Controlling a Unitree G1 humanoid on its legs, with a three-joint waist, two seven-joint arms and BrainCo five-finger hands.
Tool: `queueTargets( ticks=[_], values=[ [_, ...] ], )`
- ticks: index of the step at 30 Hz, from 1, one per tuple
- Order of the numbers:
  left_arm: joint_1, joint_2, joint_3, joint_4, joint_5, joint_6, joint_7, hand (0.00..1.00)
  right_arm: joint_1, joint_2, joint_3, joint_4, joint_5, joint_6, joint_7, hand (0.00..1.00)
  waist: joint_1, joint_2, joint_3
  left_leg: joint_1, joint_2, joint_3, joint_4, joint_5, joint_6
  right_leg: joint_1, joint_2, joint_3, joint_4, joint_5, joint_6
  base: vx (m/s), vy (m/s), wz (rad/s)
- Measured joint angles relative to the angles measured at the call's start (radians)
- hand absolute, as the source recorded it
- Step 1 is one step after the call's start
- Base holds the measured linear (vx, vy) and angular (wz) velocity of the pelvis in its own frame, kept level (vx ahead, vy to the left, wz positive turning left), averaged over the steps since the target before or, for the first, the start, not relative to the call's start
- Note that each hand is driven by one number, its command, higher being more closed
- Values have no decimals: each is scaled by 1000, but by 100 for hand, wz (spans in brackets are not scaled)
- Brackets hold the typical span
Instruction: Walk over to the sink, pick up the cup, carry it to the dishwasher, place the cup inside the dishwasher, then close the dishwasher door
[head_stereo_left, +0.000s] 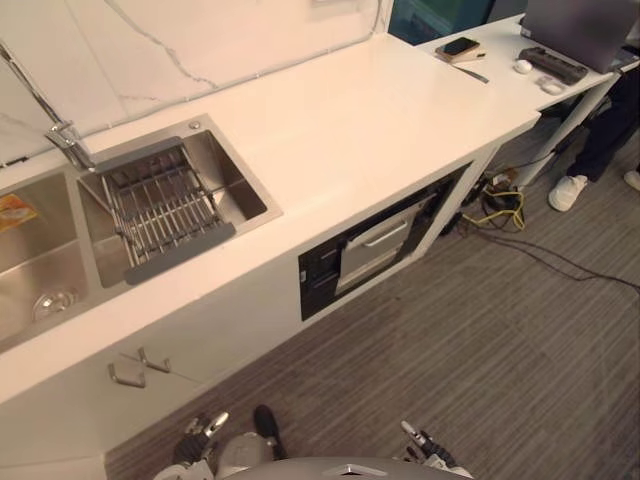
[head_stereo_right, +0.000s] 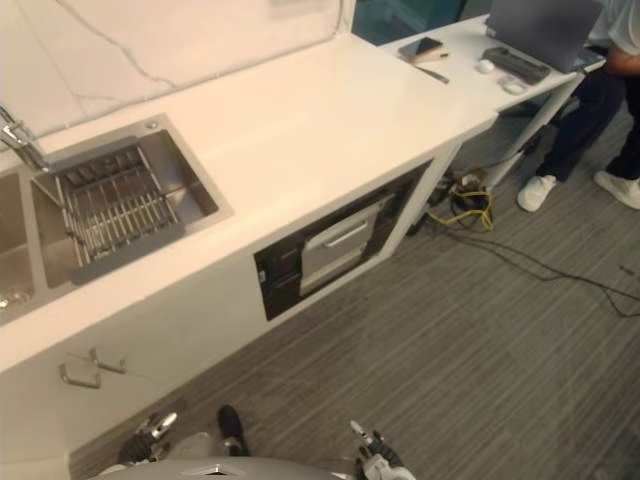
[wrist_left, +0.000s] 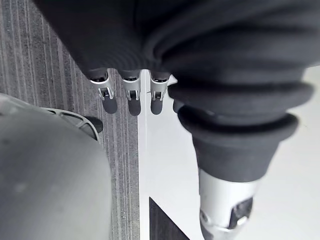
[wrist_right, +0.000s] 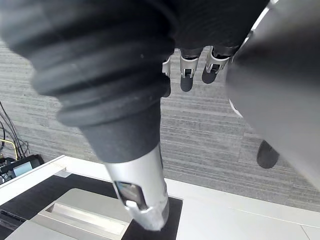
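The steel double sink (head_stereo_left: 245, 190) is set into the white counter at my left. Its right basin holds a wire rack (head_stereo_left: 160, 205); the left basin shows a round metal piece (head_stereo_left: 53, 301) that I cannot tell from a drain. I see no cup on the counter. The dishwasher (head_stereo_left: 372, 250), black-framed with a silver front, sits under the counter and looks closed. My left hand (head_stereo_left: 200, 432) and right hand (head_stereo_left: 425, 443) hang low over the carpet. Both are open and hold nothing; the straight fingers (wrist_left: 130, 97) and fingers (wrist_right: 187, 75) show this.
A faucet (head_stereo_left: 66, 142) stands behind the sink. Cabinet handles (head_stereo_left: 140, 366) stick out below it. At the far right a desk (head_stereo_left: 500, 78) carries a laptop and a phone, a person's leg and white shoe (head_stereo_left: 570, 190) stand beside it, and cables (head_stereo_left: 500, 208) lie on the carpet.
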Motion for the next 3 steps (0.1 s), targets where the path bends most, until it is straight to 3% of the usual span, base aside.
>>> queueTargets(
  ticks=[1, 2, 3],
  values=[
    [-5, 7, -5, -1, 23, 12, -10, 0, 10, 0, -1, -2, 1, -3, -1, 0, -13, 4, -5, 0, -12, -38, 0, -6, 8, -8, 24, 108, -10, -5, -33, -23, 60, 98],
    [-18, 16, -18, 0, 33, 20, -23, 0, 31, -1, 0, -1, 4, -1, -2, 0, -32, -13, -12, -12, -29, -93, 0, -10, 15, -15, 44, 213, -9, 5, -77, 3, 61, 109],
    [-25, 20, -33, 0, 32, 22, -25, 0, 37, -1, 1, 0, 5, -2, -3, 0, -37, -10, -15, -15, -33, -117, 0, -11, 16, -17, 47, 260, 5, 14, -95, 17, 29, 75]
  ],
)
